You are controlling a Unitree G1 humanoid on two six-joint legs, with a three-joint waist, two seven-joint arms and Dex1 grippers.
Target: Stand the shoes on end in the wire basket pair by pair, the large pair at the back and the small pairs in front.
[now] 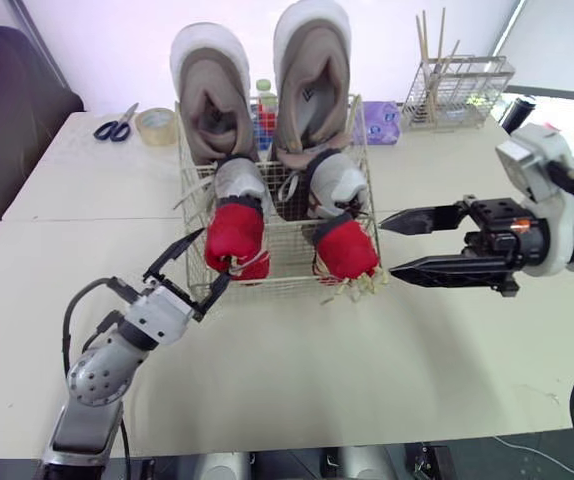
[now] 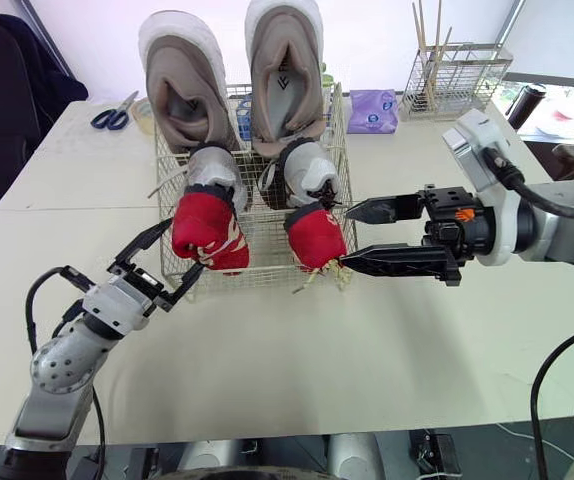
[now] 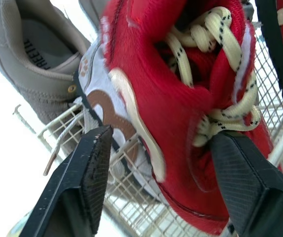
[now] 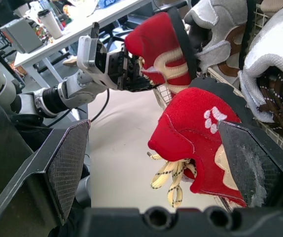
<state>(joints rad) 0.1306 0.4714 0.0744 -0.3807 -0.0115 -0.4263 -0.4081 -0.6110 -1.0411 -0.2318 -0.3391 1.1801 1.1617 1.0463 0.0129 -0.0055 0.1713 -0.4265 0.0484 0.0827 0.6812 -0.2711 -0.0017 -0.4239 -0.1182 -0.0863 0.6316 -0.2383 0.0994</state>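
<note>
Six shoes in all, making three pairs: two beige shoes (image 1: 212, 100) (image 1: 312, 80), two grey shoes (image 1: 239, 182) (image 1: 335, 185) and two red shoes (image 1: 235, 235) (image 1: 347, 248). One basket (image 1: 289, 252). One pair of scissors (image 1: 117, 126). One tape roll (image 1: 155, 125). One purple pack (image 1: 381, 122). One rack (image 1: 457, 92), with sticks (image 1: 425, 40) in it, about four, though they are too thin and too close together to count for sure. Two grippers, left (image 1: 212, 258) and right (image 1: 387, 246), each with two black fingers, so four fingers together.
</note>
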